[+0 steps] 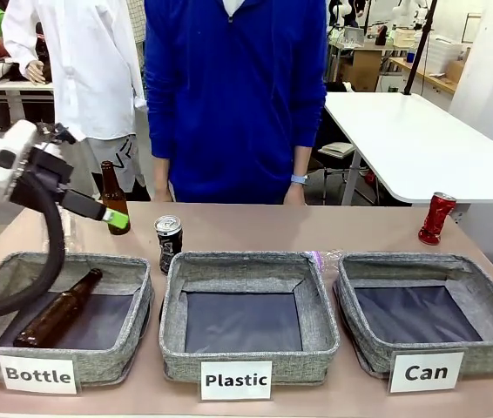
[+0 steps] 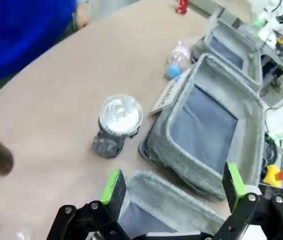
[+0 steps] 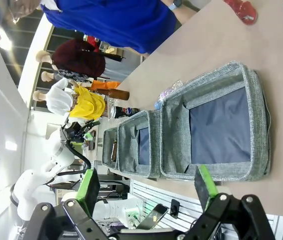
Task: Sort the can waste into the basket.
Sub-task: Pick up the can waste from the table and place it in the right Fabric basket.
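From the front, the left gripper hangs in the air near the far right corner of the shallow grey fabric basket carded "Bottle". It holds nothing, and I cannot judge its spread from here. The small dented black and silver drink can stands upright on the table, just behind the gap between that basket and the like basket carded "Plastic". The shiny red dented drink can stands at the far right, just behind the shallow square grey fabric basket carded "Can". One brown glass bottle lies in the "Bottle" basket.

Through the left wrist, the green-padded fingers stand spread wide with nothing between them. The black and silver can sits beyond them, clear of both pads.

Through the right wrist, the right gripper is likewise spread wide and bare. The "Can" basket lies beyond it, and the red can is past that basket's far side.
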Available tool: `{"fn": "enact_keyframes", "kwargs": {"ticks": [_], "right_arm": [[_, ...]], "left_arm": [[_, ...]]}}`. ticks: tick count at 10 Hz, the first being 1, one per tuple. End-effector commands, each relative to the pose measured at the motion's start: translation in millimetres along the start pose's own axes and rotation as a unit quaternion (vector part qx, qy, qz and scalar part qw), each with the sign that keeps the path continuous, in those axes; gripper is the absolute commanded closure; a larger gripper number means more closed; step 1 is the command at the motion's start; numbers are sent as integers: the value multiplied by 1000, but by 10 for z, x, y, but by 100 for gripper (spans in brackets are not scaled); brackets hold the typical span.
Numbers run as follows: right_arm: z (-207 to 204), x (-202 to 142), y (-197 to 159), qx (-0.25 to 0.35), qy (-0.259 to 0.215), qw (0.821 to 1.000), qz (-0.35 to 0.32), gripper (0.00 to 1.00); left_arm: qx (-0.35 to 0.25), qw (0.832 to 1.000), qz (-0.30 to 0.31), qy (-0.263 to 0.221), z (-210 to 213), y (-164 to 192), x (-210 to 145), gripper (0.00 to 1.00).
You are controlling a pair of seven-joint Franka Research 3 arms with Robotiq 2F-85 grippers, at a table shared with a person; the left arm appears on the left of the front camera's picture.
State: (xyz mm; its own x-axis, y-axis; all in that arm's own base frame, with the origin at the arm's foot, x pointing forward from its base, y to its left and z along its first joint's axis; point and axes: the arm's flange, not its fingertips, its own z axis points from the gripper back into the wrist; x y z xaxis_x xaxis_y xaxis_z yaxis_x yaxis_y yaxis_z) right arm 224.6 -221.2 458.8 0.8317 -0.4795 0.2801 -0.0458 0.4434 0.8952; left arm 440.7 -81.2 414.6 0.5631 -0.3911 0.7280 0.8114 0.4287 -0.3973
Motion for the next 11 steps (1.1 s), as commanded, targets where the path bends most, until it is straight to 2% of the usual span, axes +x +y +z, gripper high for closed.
{"fn": "enact_keyframes", "kwargs": {"ticks": [1,2,3,6,7,8,9,10,11], "right_arm": [[0,12,4,12,-7,1000,13,0],[0,12,4,12,-7,1000,13,0],[0,12,4,12,-7,1000,13,0],[0,12,4,12,-7,1000,13,0],[0,12,4,12,-7,1000,13,0],[0,12,4,12,-7,1000,13,0],[0,12,4,12,-7,1000,13,0],[0,12,4,12,-7,1000,13,0],[0,12,4,12,-7,1000,13,0]], "left_arm": [[22,999,18,-19,-20,104,97,0],[132,984,120,6,196,24,170,0],[1,1000,4,-4,-73,59,44,0],[1,1000,4,-4,-73,59,44,0],[20,1000,21,-1,-64,45,85,0],[-18,999,-29,6,-83,273,168,0],[-61,991,-112,35,-184,527,172,0],[-67,988,-132,51,-233,632,158,0],[-113,976,-172,76,-339,804,149,0]]}}
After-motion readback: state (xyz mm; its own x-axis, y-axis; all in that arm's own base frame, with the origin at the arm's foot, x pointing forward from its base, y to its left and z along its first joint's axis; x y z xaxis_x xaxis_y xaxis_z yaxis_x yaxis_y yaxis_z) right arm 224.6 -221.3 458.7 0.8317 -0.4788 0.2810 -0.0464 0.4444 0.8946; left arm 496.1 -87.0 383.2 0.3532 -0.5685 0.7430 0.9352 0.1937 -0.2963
